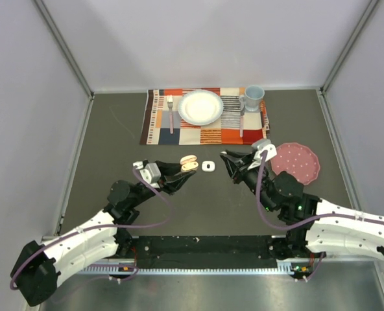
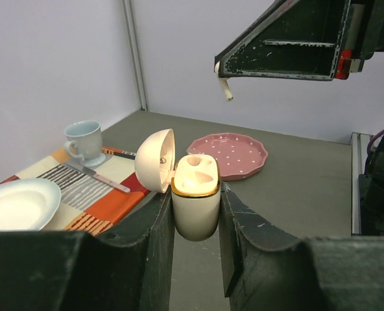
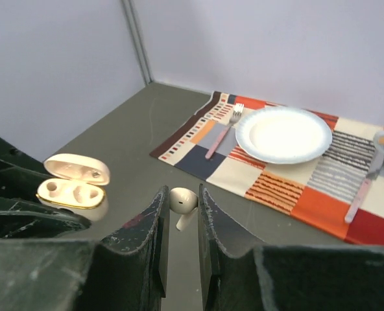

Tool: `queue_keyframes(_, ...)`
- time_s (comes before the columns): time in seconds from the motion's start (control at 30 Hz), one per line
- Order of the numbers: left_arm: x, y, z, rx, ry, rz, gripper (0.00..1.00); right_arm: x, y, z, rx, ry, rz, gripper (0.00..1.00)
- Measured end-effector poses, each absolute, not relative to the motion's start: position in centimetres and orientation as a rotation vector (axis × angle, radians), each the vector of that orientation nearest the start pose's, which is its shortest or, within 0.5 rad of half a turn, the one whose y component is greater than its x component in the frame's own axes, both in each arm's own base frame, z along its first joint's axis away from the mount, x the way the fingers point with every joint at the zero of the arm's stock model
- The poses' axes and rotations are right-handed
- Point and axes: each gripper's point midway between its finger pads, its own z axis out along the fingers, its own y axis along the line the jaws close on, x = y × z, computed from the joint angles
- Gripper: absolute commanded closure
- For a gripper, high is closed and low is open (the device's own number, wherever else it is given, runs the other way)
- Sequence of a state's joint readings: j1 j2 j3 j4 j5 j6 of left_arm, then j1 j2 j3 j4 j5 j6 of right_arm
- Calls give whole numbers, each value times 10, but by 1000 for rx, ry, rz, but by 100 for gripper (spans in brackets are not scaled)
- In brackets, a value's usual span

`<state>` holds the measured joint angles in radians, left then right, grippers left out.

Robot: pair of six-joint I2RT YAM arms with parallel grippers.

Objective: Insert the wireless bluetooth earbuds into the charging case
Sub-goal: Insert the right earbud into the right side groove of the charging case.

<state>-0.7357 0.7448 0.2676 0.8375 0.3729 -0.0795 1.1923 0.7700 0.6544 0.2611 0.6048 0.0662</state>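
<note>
Tiny white plastic earbud (image 3: 182,199), short stem down, pinched in closed right gripper (image 1: 227,158), held off dark table (image 1: 101,168). Left gripper (image 1: 187,172) clamped on cream gold-rimmed charging case (image 2: 195,207), lid open, near earbud.

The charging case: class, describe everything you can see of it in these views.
The charging case is a small rounded shell of glossy cream plastic with a gold band around its mouth. Its hinged lid stands swung open, showing two moulded wells that look empty. The left gripper is shut on its lower body, one finger on each side, mouth up. It is on the robot's side of the placemat, apart from it.
</note>
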Motion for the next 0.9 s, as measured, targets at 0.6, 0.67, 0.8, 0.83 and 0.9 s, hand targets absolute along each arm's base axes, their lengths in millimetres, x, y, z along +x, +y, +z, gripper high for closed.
queue_keyframes(0.6, 182, -259, 276, 739, 1071, -939, 100, 176, 311, 345, -480, 1273, 693, 100)
queue_keyframes(0.67, 181, -259, 277, 740, 1068, -940, 100, 174, 313, 349, -476, 1259, 709, 100)
queue_keyframes(0.8, 181, -258, 279, 739, 1060, -940, 100, 173, 318, 350, -479, 1248, 725, 100)
queue_keyframes(0.83, 181, -258, 279, 738, 1059, -940, 100, 172, 320, 348, -483, 1249, 726, 100)
queue_keyframes(0.9, 181, -258, 280, 738, 1055, -940, 100, 172, 324, 345, -493, 1253, 726, 100)
